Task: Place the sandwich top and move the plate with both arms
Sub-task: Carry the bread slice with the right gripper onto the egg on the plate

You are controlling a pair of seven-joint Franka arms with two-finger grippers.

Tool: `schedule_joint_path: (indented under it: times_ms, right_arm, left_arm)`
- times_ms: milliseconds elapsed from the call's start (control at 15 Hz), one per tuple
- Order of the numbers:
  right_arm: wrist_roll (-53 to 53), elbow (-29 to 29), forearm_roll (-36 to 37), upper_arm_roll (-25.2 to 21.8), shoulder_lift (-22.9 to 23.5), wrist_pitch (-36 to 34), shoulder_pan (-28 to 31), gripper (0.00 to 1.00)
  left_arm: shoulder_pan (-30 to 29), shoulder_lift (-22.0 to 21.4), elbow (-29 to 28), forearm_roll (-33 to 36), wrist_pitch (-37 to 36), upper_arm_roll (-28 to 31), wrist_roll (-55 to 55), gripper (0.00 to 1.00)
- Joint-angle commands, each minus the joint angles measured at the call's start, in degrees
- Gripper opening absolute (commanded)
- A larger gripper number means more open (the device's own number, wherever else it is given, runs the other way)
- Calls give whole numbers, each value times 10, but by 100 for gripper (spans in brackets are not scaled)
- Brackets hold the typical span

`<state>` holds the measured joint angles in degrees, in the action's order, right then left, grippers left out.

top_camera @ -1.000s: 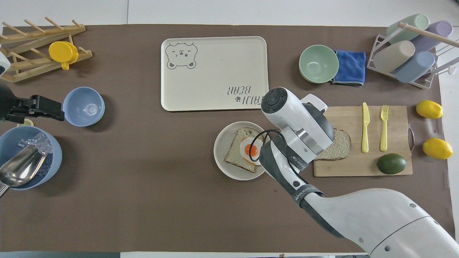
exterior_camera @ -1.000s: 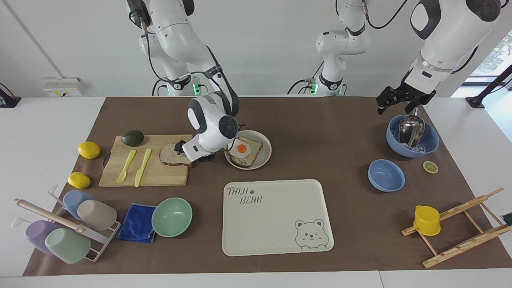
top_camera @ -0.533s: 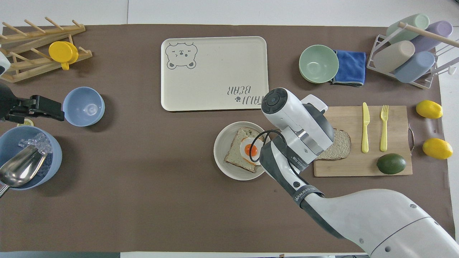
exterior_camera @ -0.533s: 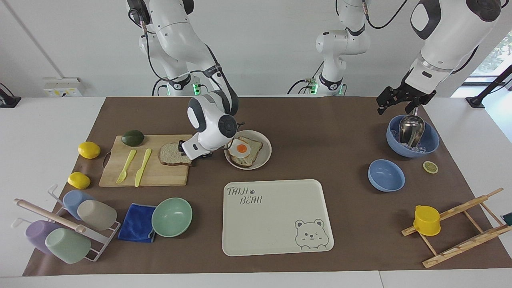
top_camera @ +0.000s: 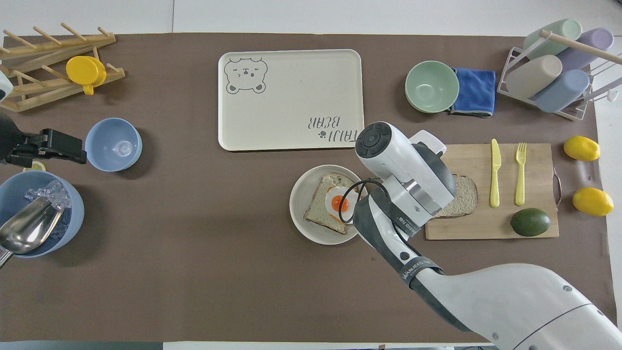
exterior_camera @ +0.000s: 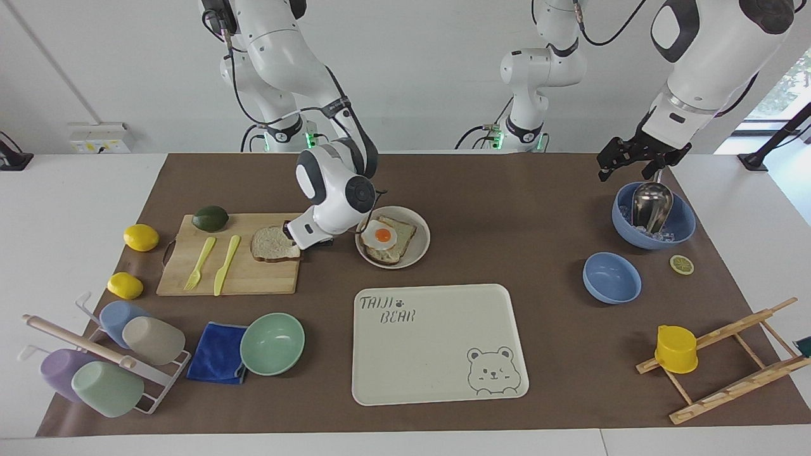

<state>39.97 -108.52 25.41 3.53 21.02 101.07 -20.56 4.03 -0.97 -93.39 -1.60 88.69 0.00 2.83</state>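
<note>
The sandwich top [exterior_camera: 274, 244] lies on the wooden cutting board [exterior_camera: 234, 275] at the edge nearest the plate [exterior_camera: 415, 253], and the right gripper [exterior_camera: 293, 232] has its fingers clamped on the slice's plate-side edge. The plate sits on the brown mat just beside the board, toward the left arm's end, carrying a toast slice with a fried egg [exterior_camera: 383, 236]; the cream bear tray [exterior_camera: 437, 342] lies farther from the robots. The left gripper [exterior_camera: 624, 166] waits with fingers apart over the blue bowl [exterior_camera: 681, 228] holding a metal scoop [exterior_camera: 650, 204].
</note>
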Motion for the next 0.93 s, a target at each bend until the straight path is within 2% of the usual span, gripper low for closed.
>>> schedule_joint_path:
  times_ms: [0, 133, 267, 400, 533, 800, 867]
  right_arm:
    - [-15, 21, -9, 5, 2, -17, 10, 0]
    - [-15, 57, -34, 5, 10, -49, 1, 0]
    - [-14, 136, -64, 7, 31, -121, -9, 0]
    - [-14, 206, -63, 16, 50, -193, -46, 0]
    - [-14, 247, -63, 16, 67, -237, -79, 0]
    - [-15, 360, -71, 16, 109, -286, -129, 0]
    - [-15, 360, -72, 16, 109, -274, -148, 0]
  left_arm:
    - [-3, -13, -14, 8, 9, -1, -2, 100]
    - [-3, -12, -14, 8, 9, -1, -2, 100]
    - [-4, -13, -14, 8, 9, -1, -1, 100]
    - [-5, -13, -14, 8, 10, -1, -1, 100]
    - [-10, -13, -14, 8, 10, -1, 0, 100]
    - [-21, -13, -15, 8, 11, -1, 1, 100]
    - [-22, -15, -16, 8, 12, -1, 1, 100]
